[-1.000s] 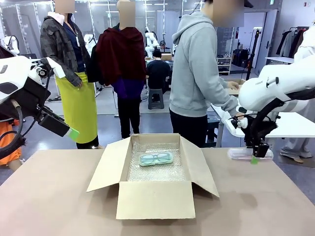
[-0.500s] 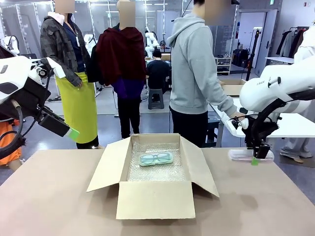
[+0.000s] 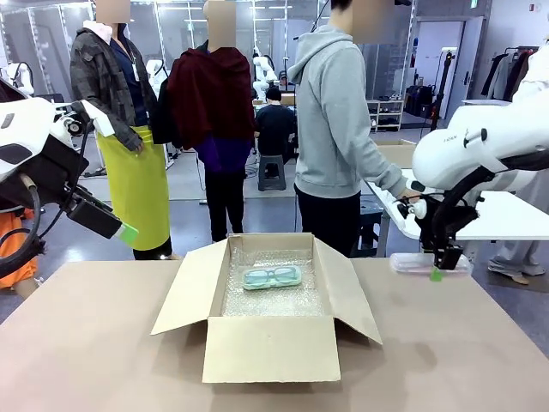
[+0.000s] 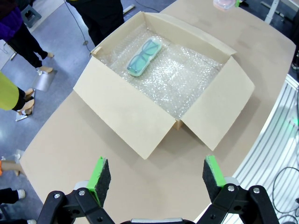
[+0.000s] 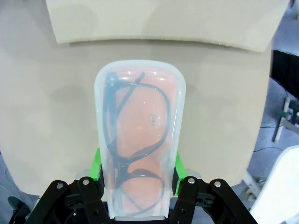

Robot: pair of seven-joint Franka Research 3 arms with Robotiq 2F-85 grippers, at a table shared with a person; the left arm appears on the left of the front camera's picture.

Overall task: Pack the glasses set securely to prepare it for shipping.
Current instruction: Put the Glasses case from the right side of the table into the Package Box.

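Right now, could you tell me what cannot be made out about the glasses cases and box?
- Front view: pink case in the right gripper is edge-on; contents too small.
- Left wrist view: that case is cut by the top edge.
- Front view: front wall of the box hides its near floor.

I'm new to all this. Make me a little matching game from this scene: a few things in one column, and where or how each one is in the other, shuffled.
Things:
1. teal case
2. pink case
3. left gripper
4. box

States:
A. open, holding nothing
B. clamped in the right gripper
C. flaps open, on the table
D. lying on bubble wrap inside the box

Pairs: 1-D, 2-B, 3-A, 4-C
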